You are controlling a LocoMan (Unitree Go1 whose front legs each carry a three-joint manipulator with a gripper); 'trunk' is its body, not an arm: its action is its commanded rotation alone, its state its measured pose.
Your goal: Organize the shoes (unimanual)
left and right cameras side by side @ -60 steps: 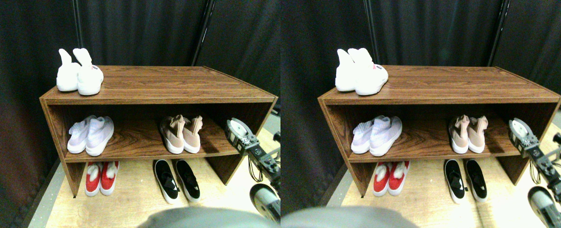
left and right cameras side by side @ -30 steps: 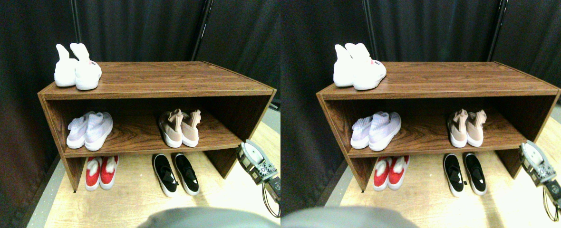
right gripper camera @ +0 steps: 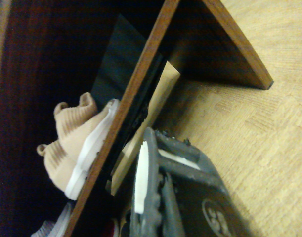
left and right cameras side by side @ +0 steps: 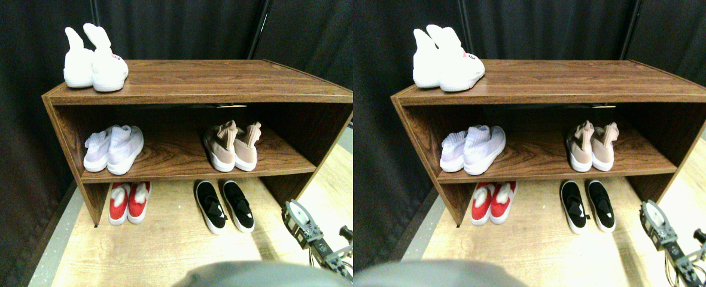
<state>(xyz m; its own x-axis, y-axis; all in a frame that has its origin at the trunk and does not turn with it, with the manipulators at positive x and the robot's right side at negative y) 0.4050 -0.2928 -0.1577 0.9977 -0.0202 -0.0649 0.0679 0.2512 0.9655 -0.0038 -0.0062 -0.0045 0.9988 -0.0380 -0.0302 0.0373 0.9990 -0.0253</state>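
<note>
**Five pairs shelved, my pincer low and empty-looking**

Where the wooden shelf unit (left and right cameras side by side: 197,89) stands against the black curtain (left and right cameras side by side: 179,30), I count ten shoes in five pairs. One white pair (left and right cameras side by side: 94,63) sits on the top board at its left end, heels up. On the middle shelf are two pairs: a pale-lavender pair (left and right cameras side by side: 113,149) to the left and a dusty-pink pair (left and right cameras side by side: 232,146) to the right, well apart from each other. Below, on the wooden floor (left and right cameras side by side: 167,251) under the shelf, are two more: a red pair (left and right cameras side by side: 128,202) to the left and a black pair with white soles (left and right cameras side by side: 224,206) to the right. In each pair the two shoes lie side by side, touching or nearly so.

My right pincer (left and right cameras side by side: 296,218) hangs low at the lower right, out in front of the shelf unit and near its right side panel, just right of the black pair and apart from it. It touches no shoe and I see nothing in it. Whether its jaws are apart or together I cannot tell: the forward view shows it small and edge-on, and my wrist camera shows only the dark frame of one jaw.

That wrist view looks along the edge of the middle shelf: the dusty-pink pair (right gripper camera: 74,143) shows on one side of the board, the black shoes only as a dark sliver against it, and a scrap of lavender at the picture's border. My arm is cut off by the frame edge.
</note>
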